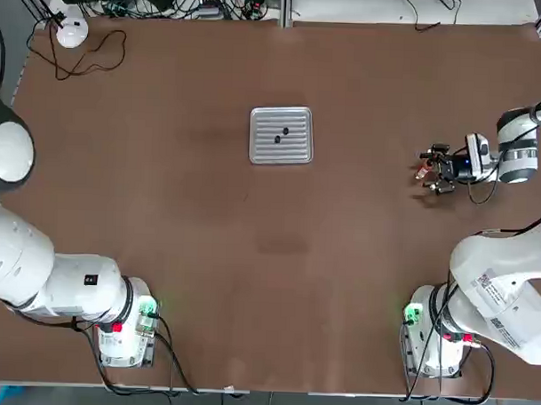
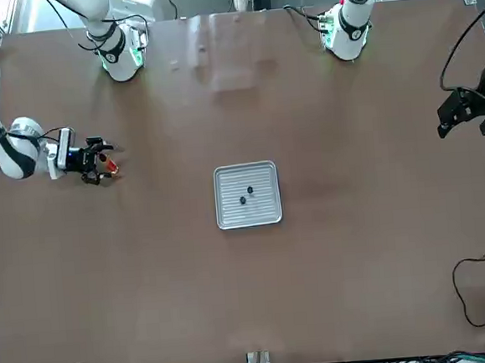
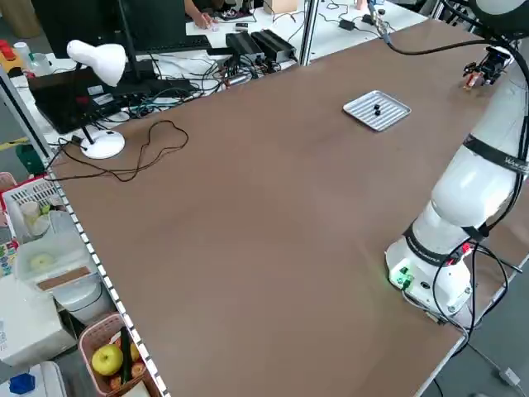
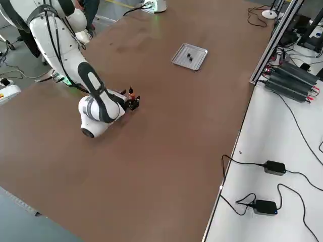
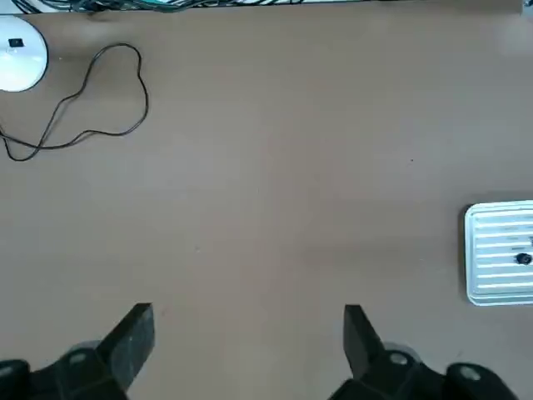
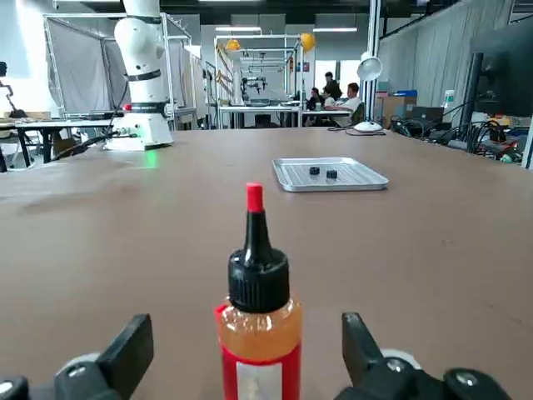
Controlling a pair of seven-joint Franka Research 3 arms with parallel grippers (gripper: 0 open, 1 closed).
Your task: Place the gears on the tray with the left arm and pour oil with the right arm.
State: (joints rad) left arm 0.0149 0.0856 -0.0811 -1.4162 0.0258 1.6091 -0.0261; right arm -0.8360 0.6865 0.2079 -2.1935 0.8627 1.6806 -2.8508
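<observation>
Two small black roundish gears (image 1: 277, 139) on square silver ribbed metal tray (image 1: 280, 155), mid-table, just apart, one about 1 o'clock of other in top view. Placing looks done; pouring left. In same view, slim oil bottle (image 6: 260, 333), red label, orange contents, black nozzle, red tip, between 3 and 4 o'clock of tray, well apart. Right gripper (image 6: 247, 321) at bottle, fingers spread either side, no clamp visible. Left gripper (image 5: 250, 307) off to one side of tray, between 2 and 3 o'clock in front view, fingers apart, nothing between.

Risks: could knock bottle over if closing off-centre, or let it slip or twist if gripping shallow. Could drip oil on table if tipping before nozzle reaches gears. Could flood tray if squeezing too hard, or shift gears if nozzle dips too low. Bottle looks upright, cap on, level inside hard to tell. Tray looks flat, grooves bare around gears.
</observation>
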